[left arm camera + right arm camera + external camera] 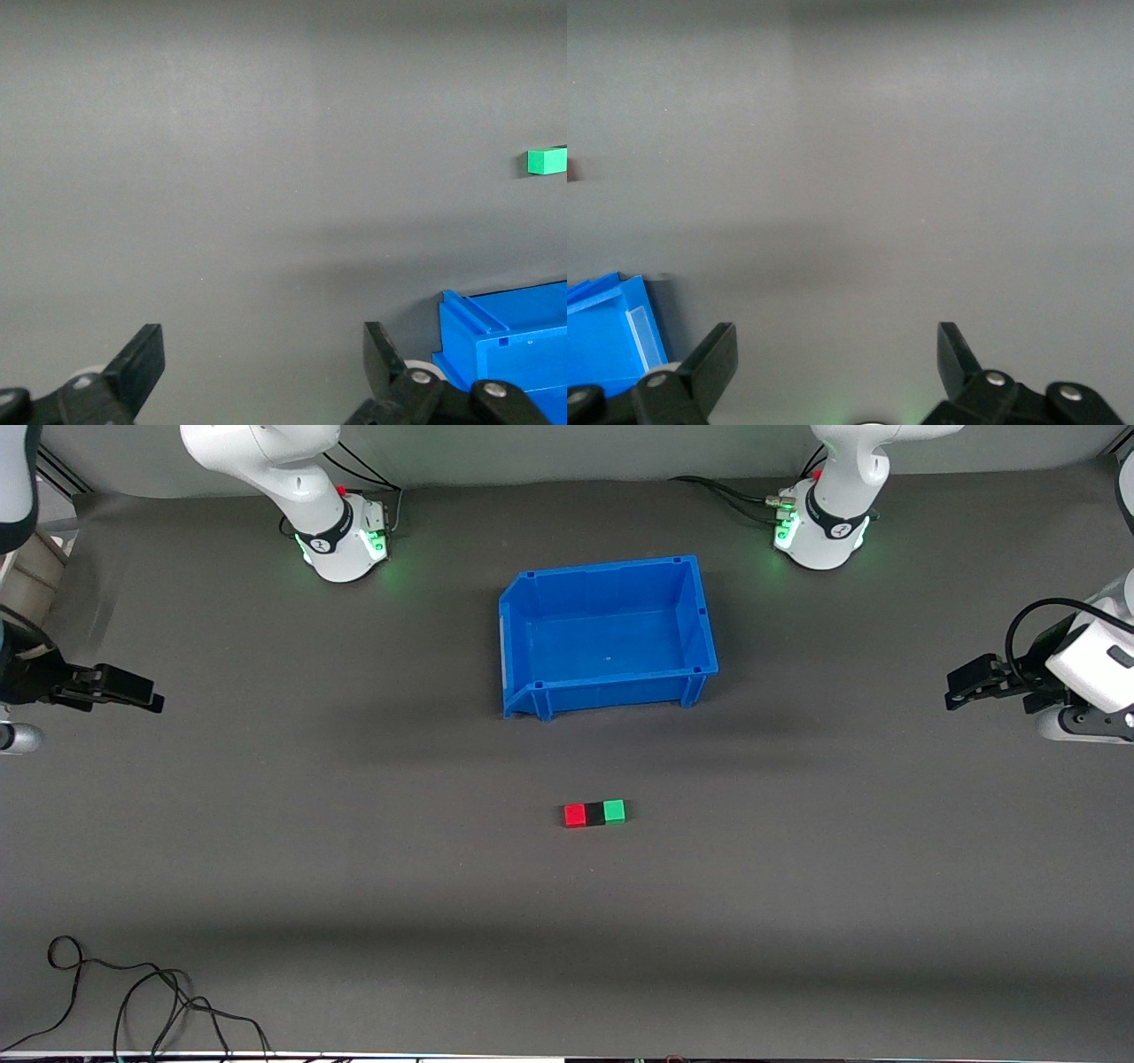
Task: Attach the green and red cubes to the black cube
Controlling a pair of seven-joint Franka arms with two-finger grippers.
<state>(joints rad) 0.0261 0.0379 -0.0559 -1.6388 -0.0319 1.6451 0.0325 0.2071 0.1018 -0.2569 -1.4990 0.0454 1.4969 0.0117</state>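
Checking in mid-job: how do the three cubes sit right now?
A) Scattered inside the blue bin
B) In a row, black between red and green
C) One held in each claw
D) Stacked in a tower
B: the black cube sits on the table between the red cube and green cube, touching both.

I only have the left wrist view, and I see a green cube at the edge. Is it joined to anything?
Observer: Yes, the green cube sits flush against the black cube.
Operator: And the red one?
Observer: The red cube touches the black cube's other face, making one row.
Operator: Where is the right gripper?
Observer: The right gripper is open at its end of the table, holding nothing.
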